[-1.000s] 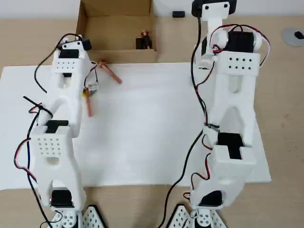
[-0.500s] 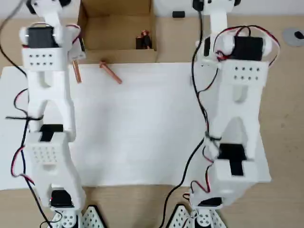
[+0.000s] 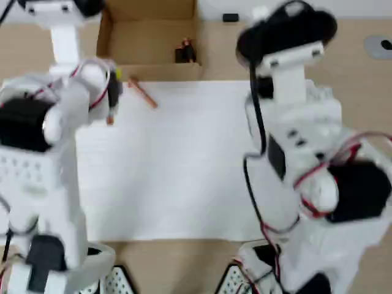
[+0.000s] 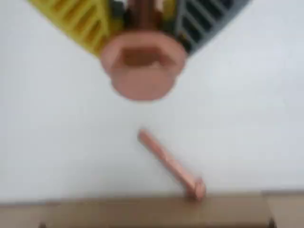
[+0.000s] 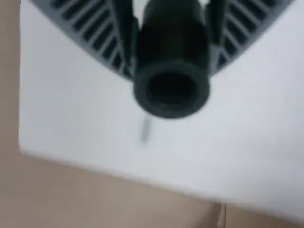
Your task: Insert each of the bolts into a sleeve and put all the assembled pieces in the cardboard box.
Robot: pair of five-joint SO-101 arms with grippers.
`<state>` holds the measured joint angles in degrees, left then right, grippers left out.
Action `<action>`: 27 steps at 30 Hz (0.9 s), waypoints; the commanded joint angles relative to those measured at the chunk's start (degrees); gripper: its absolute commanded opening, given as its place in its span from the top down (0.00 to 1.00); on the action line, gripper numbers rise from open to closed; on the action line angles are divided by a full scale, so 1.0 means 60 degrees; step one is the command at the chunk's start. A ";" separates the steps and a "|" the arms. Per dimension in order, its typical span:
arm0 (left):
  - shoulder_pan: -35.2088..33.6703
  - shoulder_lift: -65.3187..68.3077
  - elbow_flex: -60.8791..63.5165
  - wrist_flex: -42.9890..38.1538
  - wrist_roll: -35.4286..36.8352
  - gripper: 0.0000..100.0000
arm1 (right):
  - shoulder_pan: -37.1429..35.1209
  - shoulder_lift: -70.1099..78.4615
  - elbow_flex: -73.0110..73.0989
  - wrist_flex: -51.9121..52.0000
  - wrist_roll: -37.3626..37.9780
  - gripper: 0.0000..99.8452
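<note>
My left gripper point(image 4: 142, 19) is shut on a copper bolt point(image 4: 142, 66), whose hex head faces the wrist camera. From above, that bolt point(image 3: 110, 116) hangs over the left part of the white sheet. A second copper bolt point(image 4: 171, 164) lies on the sheet close to the cardboard box point(image 3: 107, 43), seen from above as bolt point(image 3: 142, 93). My right gripper point(image 5: 171, 28) is shut on a black sleeve point(image 5: 171, 88), open end toward the camera, above the sheet's edge. An assembled piece point(image 3: 185, 52) lies in the box.
The white sheet point(image 3: 184, 159) covers the middle of the wooden table point(image 3: 220, 61). The right arm point(image 3: 294, 122) stands tall over the sheet's right side. The box wall point(image 4: 152, 211) rises just beyond the loose bolt. A small dark object point(image 3: 230, 18) lies to the right of the box.
Both arms have risen toward the high camera. The left one lifted its bolt off the sheet, swung it toward the box, then back over the sheet.
</note>
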<state>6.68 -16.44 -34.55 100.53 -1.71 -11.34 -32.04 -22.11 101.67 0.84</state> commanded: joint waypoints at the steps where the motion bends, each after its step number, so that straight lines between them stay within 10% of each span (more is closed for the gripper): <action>1: 0.0029 -0.2469 0.1729 -0.0015 -0.0103 0.99 | -0.0198 -0.1736 0.2396 -0.0176 0.0029 0.99; 11: 0.0044 -0.7099 0.4542 -0.1114 -0.0747 0.99 | -0.0359 -0.7275 0.9458 -0.5333 0.0029 0.99; 20: 0.0059 -0.9692 0.7927 -0.3516 -0.1612 0.99 | -0.4168 -1.3062 1.6681 -1.0007 0.0103 0.99; 27: 0.0059 -1.1333 1.0168 -0.5421 -0.2007 0.99 | -0.5736 -1.2813 1.9553 -1.3963 0.0498 0.99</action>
<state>6.68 -81.67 22.77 72.22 -13.32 -42.20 -103.25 89.80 27.82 3.21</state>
